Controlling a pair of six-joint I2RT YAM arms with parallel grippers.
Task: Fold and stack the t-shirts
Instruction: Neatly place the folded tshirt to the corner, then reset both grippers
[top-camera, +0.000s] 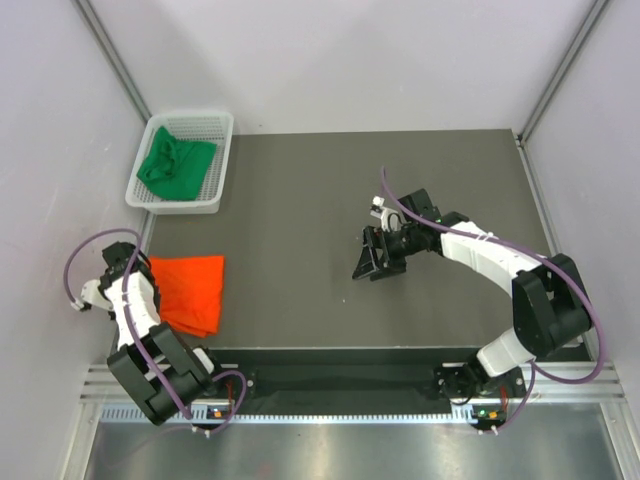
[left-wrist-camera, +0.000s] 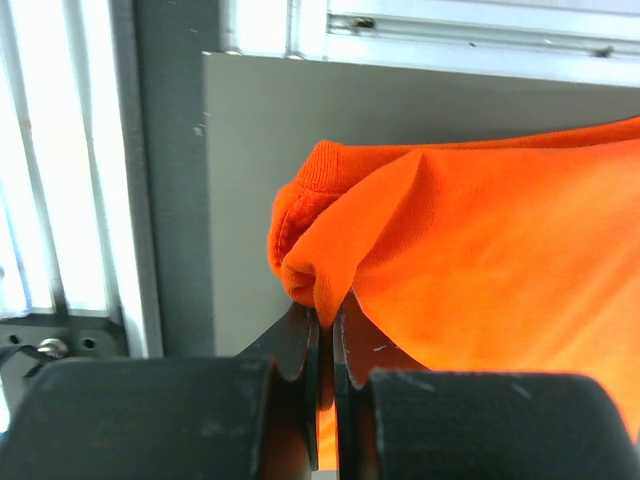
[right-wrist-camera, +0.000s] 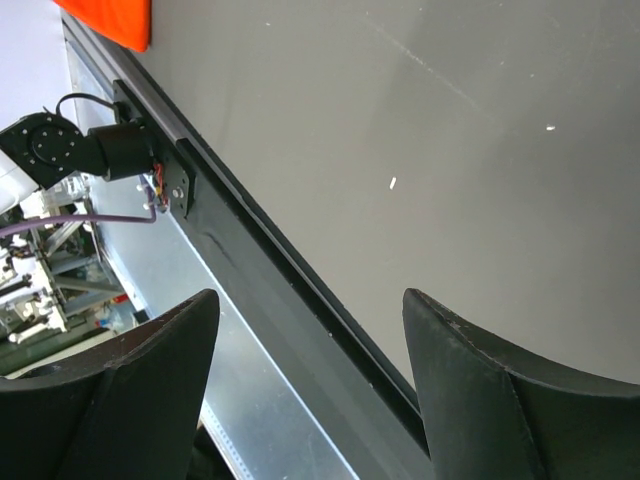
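The far edge and the middle of the tabletop lie bare, so a gripper could cross there freely. The white basket with the green t-shirt fills the far left corner, and nearer along the left edge the orange t-shirt and the left arm take up the room. The right arm curves in from the near right corner, its right gripper hanging jaws apart over the tabletop right of centre.

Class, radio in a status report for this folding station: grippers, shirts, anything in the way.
Left gripper shut on orange t-shirt edge. Right gripper open, empty, above table. Green t-shirt crumpled in white basket. Nothing blocking seen.
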